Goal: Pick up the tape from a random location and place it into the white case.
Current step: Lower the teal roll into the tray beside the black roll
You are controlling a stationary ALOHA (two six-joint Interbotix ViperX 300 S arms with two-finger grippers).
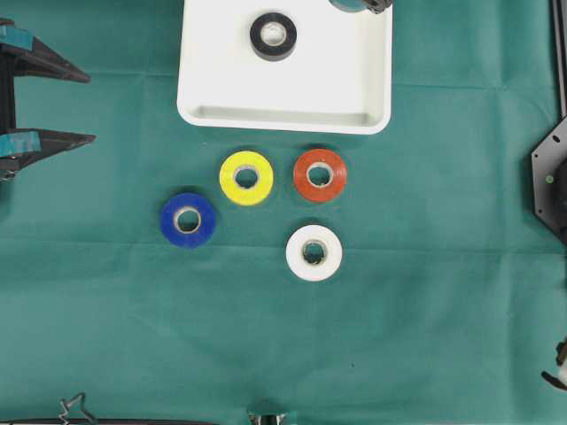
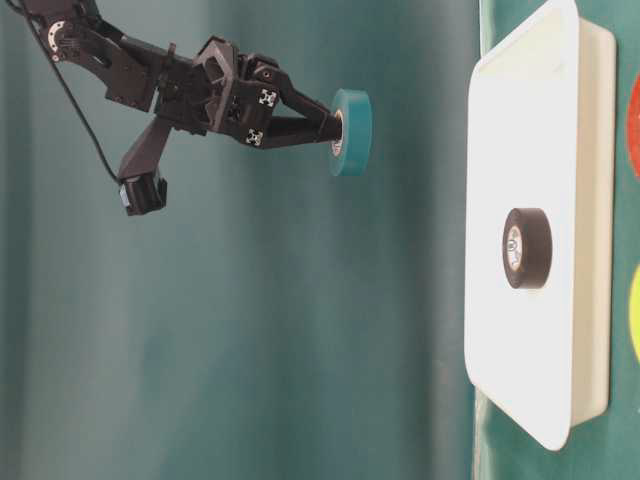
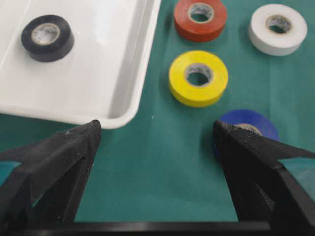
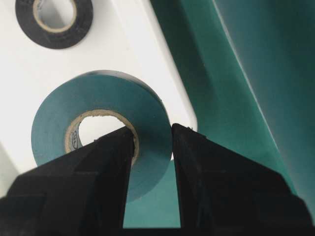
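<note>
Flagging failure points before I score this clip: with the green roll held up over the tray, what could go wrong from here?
1. The right gripper pinches only one wall of the green tape; it could slip or swing.
2. The roll hangs near the white case rim, so a release here might clip the edge and land outside.
3. Dropped on edge, it may roll into the black tape.

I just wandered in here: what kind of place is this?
Probably a robotics test bench: a green cloth table, coloured tape rolls laid out beside a white case, and the right gripper holding a teal tape roll.
</note>
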